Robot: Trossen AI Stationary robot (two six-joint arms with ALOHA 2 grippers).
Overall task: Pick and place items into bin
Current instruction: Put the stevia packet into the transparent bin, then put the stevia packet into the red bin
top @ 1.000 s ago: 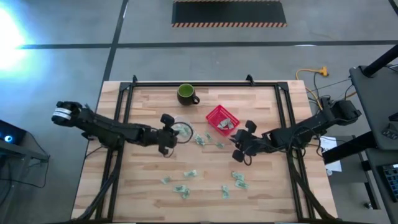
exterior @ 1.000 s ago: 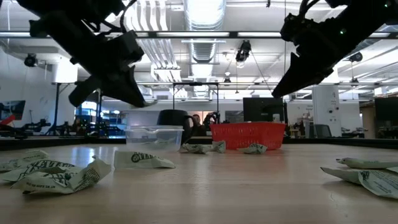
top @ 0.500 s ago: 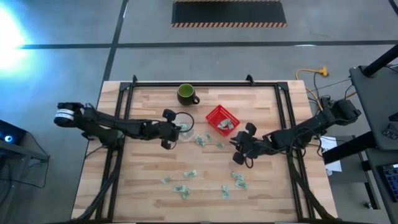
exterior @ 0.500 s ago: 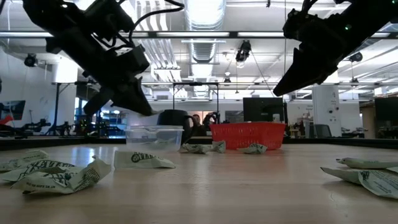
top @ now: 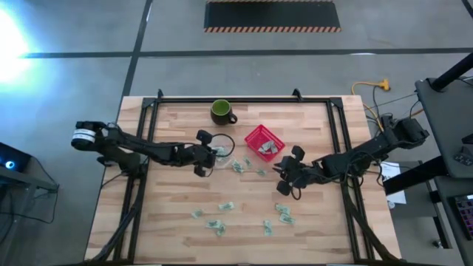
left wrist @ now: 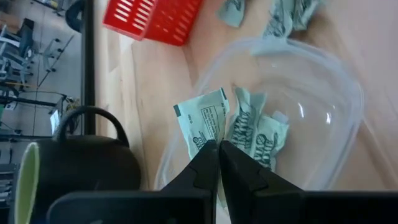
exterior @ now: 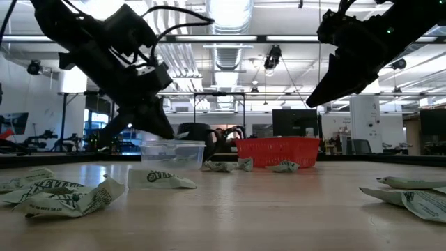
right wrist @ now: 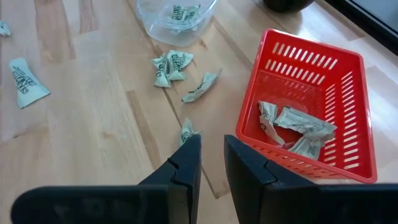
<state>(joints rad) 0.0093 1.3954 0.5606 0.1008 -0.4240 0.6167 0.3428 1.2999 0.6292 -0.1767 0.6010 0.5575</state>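
Several pale green-and-white crumpled wrappers (top: pixel 222 207) lie scattered on the wooden table. More of them lie in a clear plastic container (top: pixel 220 150) and in a red basket (top: pixel 264 142). My left gripper (top: pixel 209 153) hangs over the near-left rim of the clear container (left wrist: pixel 323 81), shut on one wrapper (left wrist: pixel 202 118). Two wrappers (left wrist: pixel 258 130) rest on the container's floor below it. My right gripper (top: pixel 283 178) hovers above the table, on the near-right side of the red basket (right wrist: pixel 311 93). Its fingers stand slightly apart with nothing between them. My left gripper pinches one wrapper by its edge (left wrist: pixel 209 138) between the two fingertips. The rest of the wrapper sticks out beyond the fingers, flat and lifted clear, above the clear container's inside. In the low view the fingers (exterior: pixel 159 127) slant down toward the container from the table's left.
A dark green mug (top: pixel 221 111) stands on the far side of the clear container. Loose wrappers (right wrist: pixel 171 65) lie between container and basket, with more toward the near edge (top: pixel 283 214). A black frame (top: pixel 148 133) runs along the table's left, right and far sides.
My left gripper has moved slightly down over the clear container's rim, carrying the pinched wrapper along. My right arm has kept still.
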